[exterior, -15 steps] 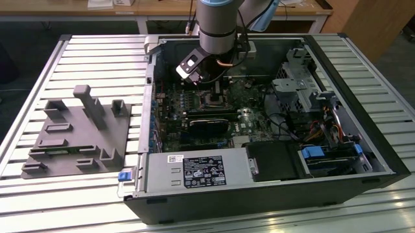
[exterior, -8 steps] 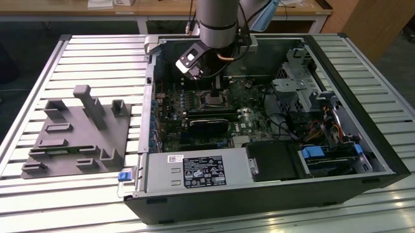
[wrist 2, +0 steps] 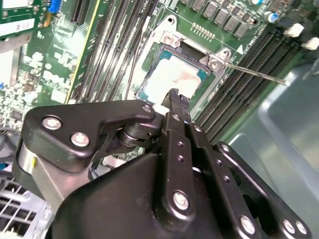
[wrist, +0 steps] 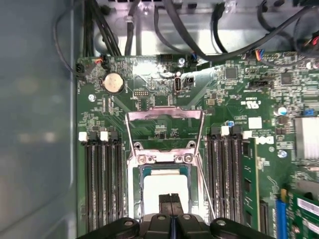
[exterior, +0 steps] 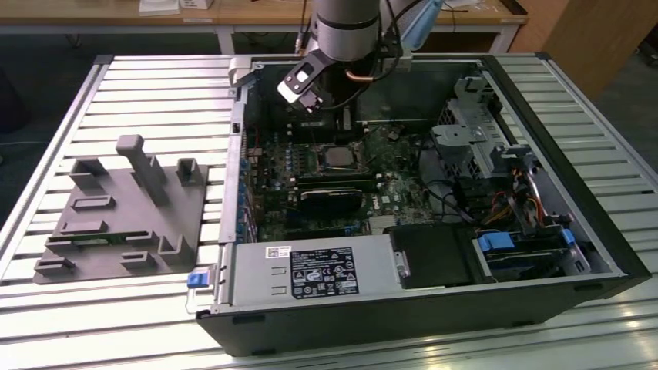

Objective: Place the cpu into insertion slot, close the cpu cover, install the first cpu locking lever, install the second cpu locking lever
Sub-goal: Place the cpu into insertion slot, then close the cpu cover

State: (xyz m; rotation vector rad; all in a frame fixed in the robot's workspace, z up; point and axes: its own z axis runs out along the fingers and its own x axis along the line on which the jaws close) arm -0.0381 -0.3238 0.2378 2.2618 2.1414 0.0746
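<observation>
The cpu [wrist: 162,180] lies flat in the insertion slot [wrist: 164,158], its pale silvery face up; in the second wrist view the cpu [wrist 2: 172,78] has a smudge on it. My gripper [wrist: 170,199] hangs just above the cpu's near edge, its black fingers shut together with nothing seen between them, as the second wrist view's gripper [wrist 2: 174,94] also shows. The cpu cover [wrist: 165,115] is swung open, away from the socket, with green board showing through its window. A thin locking lever [wrist 2: 255,74] sticks out unlatched beside the socket. In the exterior view the gripper [exterior: 310,116] is inside the case above the cpu [exterior: 334,159].
Long black memory slots [wrist: 102,184] flank the socket on both sides. The open computer case [exterior: 221,254] sits on a slatted metal table. A black graphics card [exterior: 331,199] lies near the socket, and a grey fixture block [exterior: 123,216] stands at the exterior view's left.
</observation>
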